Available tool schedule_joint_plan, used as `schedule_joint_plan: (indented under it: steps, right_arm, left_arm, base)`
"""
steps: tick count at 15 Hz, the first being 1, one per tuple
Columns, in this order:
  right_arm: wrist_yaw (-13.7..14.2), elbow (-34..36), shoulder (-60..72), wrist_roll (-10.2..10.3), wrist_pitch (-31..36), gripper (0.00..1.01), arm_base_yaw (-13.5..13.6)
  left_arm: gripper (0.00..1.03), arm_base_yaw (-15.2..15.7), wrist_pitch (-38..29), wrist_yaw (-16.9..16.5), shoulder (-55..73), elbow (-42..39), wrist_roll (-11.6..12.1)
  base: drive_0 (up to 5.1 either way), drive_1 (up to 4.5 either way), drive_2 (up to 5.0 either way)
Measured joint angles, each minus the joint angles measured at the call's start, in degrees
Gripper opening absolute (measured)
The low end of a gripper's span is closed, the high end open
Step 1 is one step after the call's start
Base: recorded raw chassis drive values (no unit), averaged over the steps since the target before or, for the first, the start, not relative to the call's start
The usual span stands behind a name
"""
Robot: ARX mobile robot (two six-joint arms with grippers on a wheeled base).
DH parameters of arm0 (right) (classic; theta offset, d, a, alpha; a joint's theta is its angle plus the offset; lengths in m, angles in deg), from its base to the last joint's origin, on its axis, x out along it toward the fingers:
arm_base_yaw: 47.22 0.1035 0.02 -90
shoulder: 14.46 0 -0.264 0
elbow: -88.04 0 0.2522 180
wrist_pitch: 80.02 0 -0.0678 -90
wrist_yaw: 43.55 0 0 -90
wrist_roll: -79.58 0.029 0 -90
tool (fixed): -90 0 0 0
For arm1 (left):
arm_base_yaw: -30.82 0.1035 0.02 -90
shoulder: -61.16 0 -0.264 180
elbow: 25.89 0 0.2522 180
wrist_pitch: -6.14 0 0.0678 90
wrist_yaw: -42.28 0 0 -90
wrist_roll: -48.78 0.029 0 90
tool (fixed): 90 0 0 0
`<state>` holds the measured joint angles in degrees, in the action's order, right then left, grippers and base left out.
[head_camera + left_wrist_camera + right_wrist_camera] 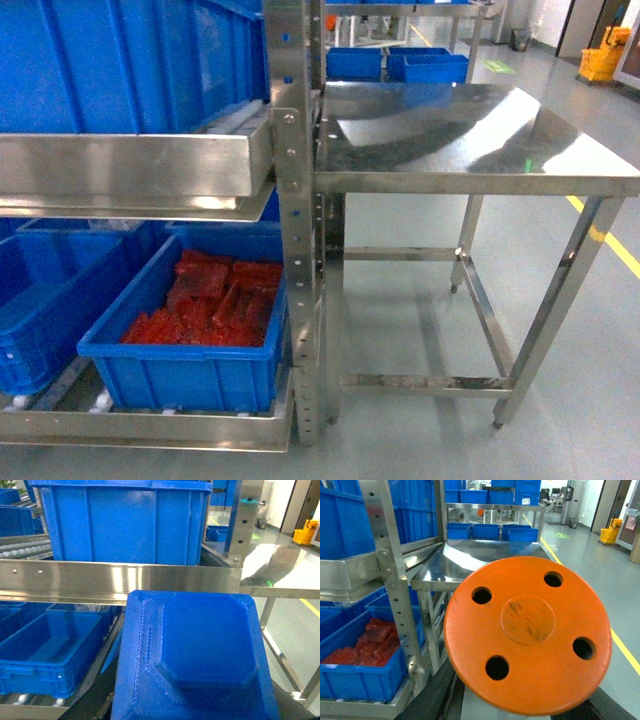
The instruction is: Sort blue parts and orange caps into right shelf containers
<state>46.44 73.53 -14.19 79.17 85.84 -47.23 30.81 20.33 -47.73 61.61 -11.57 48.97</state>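
Close up, a round orange disc with four holes (pixel 527 635) fills the right wrist view and a flat blue moulded plastic part (pixel 200 655) the left — fingers unseen, grip likely. Beyond, crumpled dark-red plastic packs lie in a bright-blue crate (pixel 180 375) — lower shelf, beside the bare steel counter (pixel 470 130).

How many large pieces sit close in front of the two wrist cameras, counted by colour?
Blue: 1, the blue part with a raised eight-sided face
Orange: 1, the round orange disc with four holes
Total: 2
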Motion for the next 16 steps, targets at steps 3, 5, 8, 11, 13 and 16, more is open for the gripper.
schedule_joint_plan:
  steps: [3,5,8,11,13,16]
  right_arm:
    - [0.0,0.0,0.0,0.0,0.0,0.41,0.0]
    - [0.0,0.0,0.0,0.0,0.0,0.41,0.0]
    - [0.0,0.0,0.0,0.0,0.0,0.41,0.0]
    - [0.0,0.0,0.0,0.0,0.0,0.41,0.0]
    - [0.0,0.0,0.0,0.0,0.0,0.41,0.0]
    - [0.0,0.0,0.0,0.0,0.0,0.41,0.0]
  left_arm:
    - [0.43,0.0,0.0,0.0,0.0,0.0,0.0]
    - [0.43,0.0,-0.1,0.0,0.0,0.0,0.0]
    - [0.43,0.0,0.0,0.0,0.0,0.0,0.0]
    - [0.43,0.0,0.0,0.0,0.0,0.0,0.0]
    - [0.43,0.0,0.0,0.0,0.0,0.0,0.0]
    - [0.43,0.0,0.0,0.0,0.0,0.0,0.0]
  base:
    - [-4.9,1.52,3.3]
    - [-4.9,1.52,3.3]
    - [-4.9,1.52,3.3]
    - [-4.9,1.52,3.3]
    - [-4.9,1.52,3.3]
    - [-4.9,1.52,3.3]
